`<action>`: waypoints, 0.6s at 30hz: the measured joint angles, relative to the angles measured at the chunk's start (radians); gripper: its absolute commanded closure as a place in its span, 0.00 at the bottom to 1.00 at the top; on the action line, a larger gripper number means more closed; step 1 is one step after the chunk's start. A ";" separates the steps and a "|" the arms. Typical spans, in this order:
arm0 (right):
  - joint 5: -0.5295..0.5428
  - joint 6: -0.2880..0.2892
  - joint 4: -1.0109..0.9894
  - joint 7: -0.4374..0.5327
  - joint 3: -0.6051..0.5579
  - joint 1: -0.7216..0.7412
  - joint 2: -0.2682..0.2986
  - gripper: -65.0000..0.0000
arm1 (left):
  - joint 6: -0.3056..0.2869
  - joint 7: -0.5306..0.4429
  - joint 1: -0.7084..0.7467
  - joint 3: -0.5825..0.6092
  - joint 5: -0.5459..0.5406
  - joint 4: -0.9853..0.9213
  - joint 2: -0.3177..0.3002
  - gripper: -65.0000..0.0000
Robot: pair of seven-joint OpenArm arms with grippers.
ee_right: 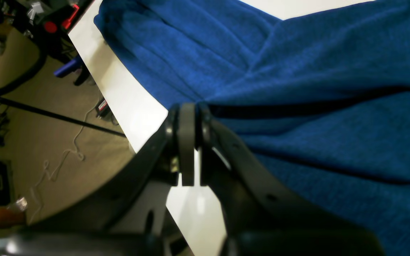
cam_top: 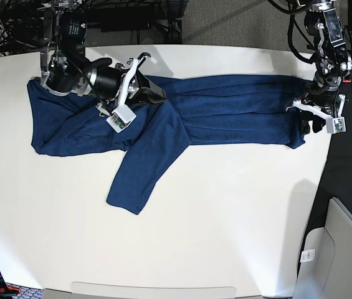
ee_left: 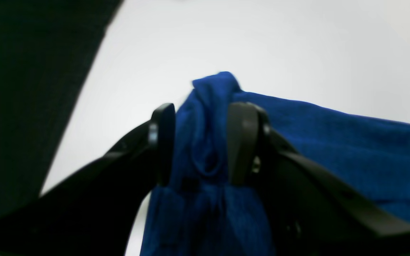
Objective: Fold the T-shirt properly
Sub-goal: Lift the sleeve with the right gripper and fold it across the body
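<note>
**Desk:** Navy knit across the far half of the white table (cam_top: 225, 237) — what's the caption?

**Photographer:** The shirt (cam_top: 225, 115) lies stretched along the table's far edge, one sleeve trailing toward the table's middle. The left gripper (ee_left: 199, 142) has its fingers part open above a bunched fold at the shirt's end, at the table's side edge. The right gripper (ee_right: 187, 142) sits over the shirt's middle, near the shoulder; its fingers are pressed together.

**Desk:** Is the right one holding cloth?

**Photographer:** Can't tell. The wrist view shows shut pads just beside a fold, with bare table behind them.

**Desk:** And doing the step well?

**Photographer:** My read: keep both ends taut and level, carry the fold across evenly, and tuck in that loose sleeve so it doesn't drag.

**Desk:** Anything unclear?

**Photographer:** The collar and second sleeve are hidden under the right arm; the left wrist view is blurred.
</note>
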 measured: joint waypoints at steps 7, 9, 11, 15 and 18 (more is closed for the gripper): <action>0.005 0.000 -0.001 0.002 -0.025 0.014 0.008 0.65 | -0.003 0.003 0.001 0.007 0.000 0.000 0.011 0.63; 0.009 0.001 -0.001 0.001 0.008 0.014 0.014 0.57 | -0.004 0.003 0.001 0.007 0.000 0.000 0.011 0.63; 0.002 0.000 -0.001 0.004 0.075 0.017 0.014 0.51 | -0.005 0.003 0.000 0.007 0.000 0.000 0.014 0.63; -0.017 0.003 -0.051 0.020 0.250 0.089 0.020 0.48 | -0.005 0.003 0.001 0.007 0.000 0.000 0.012 0.63; -0.122 -0.002 -0.191 0.097 0.315 0.188 0.020 0.48 | -0.003 0.003 0.000 0.007 0.000 0.000 0.012 0.63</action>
